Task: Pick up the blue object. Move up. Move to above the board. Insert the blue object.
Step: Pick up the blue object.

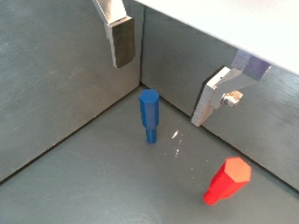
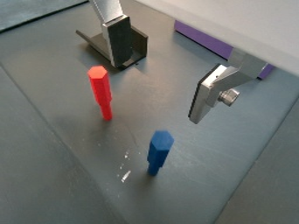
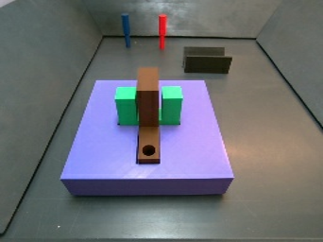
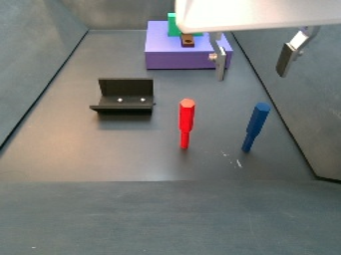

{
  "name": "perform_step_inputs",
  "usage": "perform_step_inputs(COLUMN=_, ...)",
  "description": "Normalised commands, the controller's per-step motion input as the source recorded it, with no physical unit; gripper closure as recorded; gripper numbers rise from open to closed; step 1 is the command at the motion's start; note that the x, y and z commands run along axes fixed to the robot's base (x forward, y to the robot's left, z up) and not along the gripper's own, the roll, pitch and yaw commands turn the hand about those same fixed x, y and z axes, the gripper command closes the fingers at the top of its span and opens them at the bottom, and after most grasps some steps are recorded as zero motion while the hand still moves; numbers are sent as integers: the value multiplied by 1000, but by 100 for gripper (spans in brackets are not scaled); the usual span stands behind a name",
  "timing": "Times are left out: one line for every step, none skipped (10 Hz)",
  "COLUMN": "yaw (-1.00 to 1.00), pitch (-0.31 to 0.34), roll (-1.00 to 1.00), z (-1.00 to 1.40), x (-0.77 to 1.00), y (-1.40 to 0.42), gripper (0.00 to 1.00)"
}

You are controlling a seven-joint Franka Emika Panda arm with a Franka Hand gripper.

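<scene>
**Above the pegs: tool open, empty**

Tool [image 4: 253, 55] hangs over blue object [image 4: 254, 127], fingers [image 1: 121, 41] spread wide, gripping nothing. Blue object stands upright on surface [image 4: 107, 159] near red peg [image 4: 186, 123]. Both side views show board [image 3: 147, 113]; fixture [image 4: 124, 97] appears elsewhere.

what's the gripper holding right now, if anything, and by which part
Nothing is held. The gripper is open above the floor, its fingers apart with only empty space between them. The blue object stands upright and untouched below, and the red peg stands nearby.
</scene>
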Motion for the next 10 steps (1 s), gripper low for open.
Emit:
perform_step_inputs(yaw=11, pitch=-51, roll=7, z=-94, x=-151, y=46, gripper=0)
perform_step_inputs(yaw=26, pitch=-56, roll=23, z=-126, x=-131, y=0, gripper=0)
perform_step_inputs(yaw=29, pitch=-77, roll=56, z=-214, x=-163, y=0, gripper=0)
perform_step_inputs(yaw=17, pitch=-87, roll=56, z=-240, x=-191, y=0, gripper=0)
perform_step_inputs(yaw=11, pitch=-99, roll=50, z=-271, x=-194, y=31, gripper=0)
perform_step_inputs(yaw=0, pitch=-121, roll=29, z=-297, x=-214, y=83, gripper=0)
perform_step_inputs(yaw=0, pitch=-116, roll=29, z=-240, x=-206, y=157, gripper=0)
perform_step_inputs(yaw=0, pitch=-100, roll=11, z=-163, x=-137, y=189, gripper=0)
perform_step_inputs(yaw=0, pitch=-76, roll=0, z=-80, x=-23, y=166, gripper=0)
perform_step_inputs(yaw=0, pitch=-54, roll=0, z=-23, x=0, y=86, gripper=0)
